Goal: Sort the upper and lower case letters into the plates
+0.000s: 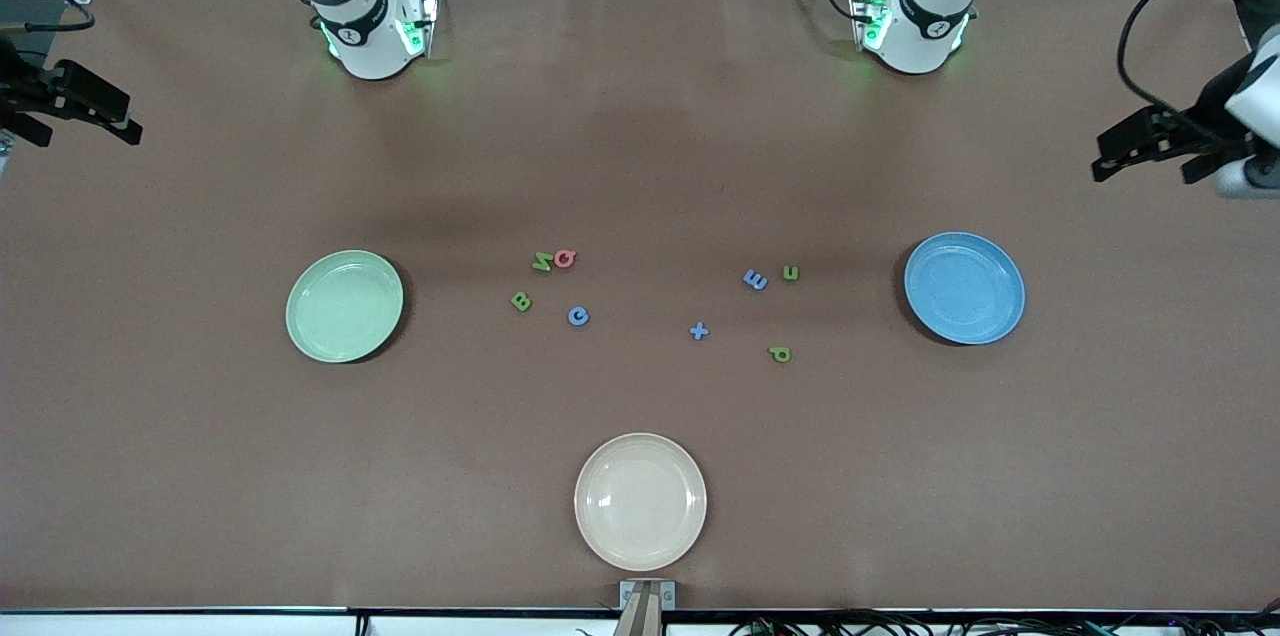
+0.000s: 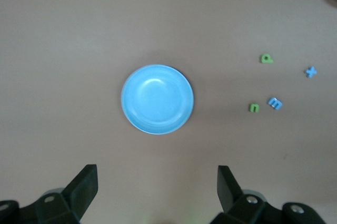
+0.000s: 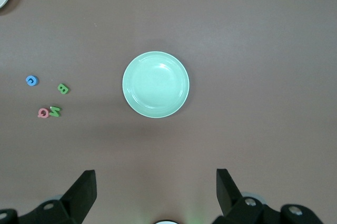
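Eight small chunky letters lie mid-frame in the front view: the capitals (image 1: 552, 286) cluster nearer the pale green plate (image 1: 344, 305), the lowercase ones (image 1: 757, 311) nearer the blue plate (image 1: 964, 288). You have the right gripper (image 1: 75, 111) at the frame's left edge and the left gripper (image 1: 1150, 144) at its right edge, both wide open and empty. Each plate is smooth, round and shallow, and each group sits closer to its own arm's end of the table.

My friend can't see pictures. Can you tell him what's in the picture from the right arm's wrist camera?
A pale green plate sits empty on a brown table, seen from above. Beside it lie four tiny letters: a blue G, a green B, a green N and a red Q touching it. The right gripper hangs with its fingers wide open.
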Available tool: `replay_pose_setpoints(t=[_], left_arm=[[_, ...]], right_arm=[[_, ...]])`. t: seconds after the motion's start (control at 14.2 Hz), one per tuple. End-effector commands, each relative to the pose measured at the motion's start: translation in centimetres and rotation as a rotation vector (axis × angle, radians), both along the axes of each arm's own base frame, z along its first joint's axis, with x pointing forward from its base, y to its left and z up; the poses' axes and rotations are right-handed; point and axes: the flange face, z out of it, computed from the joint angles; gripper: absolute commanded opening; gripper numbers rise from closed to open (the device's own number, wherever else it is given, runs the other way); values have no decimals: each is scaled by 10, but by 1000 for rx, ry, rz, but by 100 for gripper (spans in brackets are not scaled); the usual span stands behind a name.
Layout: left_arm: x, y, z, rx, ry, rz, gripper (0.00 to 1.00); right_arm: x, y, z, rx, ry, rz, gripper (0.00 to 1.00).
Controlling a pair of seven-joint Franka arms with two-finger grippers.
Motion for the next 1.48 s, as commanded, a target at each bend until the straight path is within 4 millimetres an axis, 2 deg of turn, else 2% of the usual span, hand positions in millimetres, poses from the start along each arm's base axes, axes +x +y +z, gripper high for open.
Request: replay_pose_setpoints(t=[0.0, 0.14, 0.35, 0.49, 0.63, 0.77, 0.92, 1.06, 1.13, 1.27, 1.41], left_arm=[[24, -41, -43, -16, 46, 9, 100], [42, -74, -79, -13, 51, 57, 100], [68, -125, -147, -5, 50, 110, 100], [80, -150, -187, -9, 37, 149, 100], [83, -186, -230, 13, 24, 148, 100], [87, -221, -272, 18, -29, 189, 100], [83, -256, -315, 20, -58, 217, 100], [78, -270, -343, 70, -81, 196, 100], [76, -274, -349, 68, -82, 190, 100], [70, -279, -372, 59, -81, 180, 100], [67, -280, -381, 35, -106, 178, 99]], right_arm=[[-1, -3, 2, 12, -1, 2, 100], [-2, -4, 4, 9, -5, -9, 100], [12, -8, -11, -1, 11, -8, 100], [28, -26, -35, 4, 38, -40, 100], [47, -45, -58, 10, 19, -70, 100], [64, -55, -92, -3, 69, -78, 100], [68, -57, -95, -10, 71, -83, 100], [69, -53, -102, -10, 81, -98, 100], [70, -53, -105, -13, 92, -158, 100], [79, -58, -123, -24, 120, -255, 100], [85, -58, -128, -15, 116, -276, 100]])
